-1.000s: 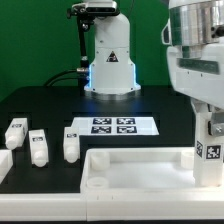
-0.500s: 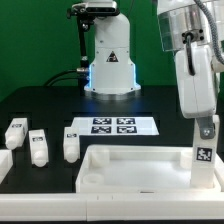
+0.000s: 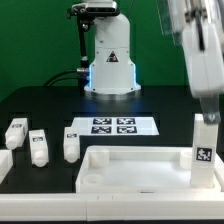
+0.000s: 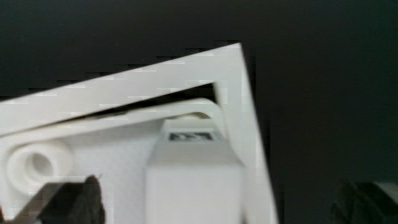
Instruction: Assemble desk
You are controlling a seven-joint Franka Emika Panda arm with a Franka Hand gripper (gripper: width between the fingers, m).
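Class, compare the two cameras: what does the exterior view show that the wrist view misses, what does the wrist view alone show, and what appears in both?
Exterior view only: four loose leg blocks, the marker board beside them, the arm's white base, and the desk top's full width. Wrist view only: two dark fingers, and the corner seen from above. Both: the desk top with the upright leg, tag showing, standing in one corner.
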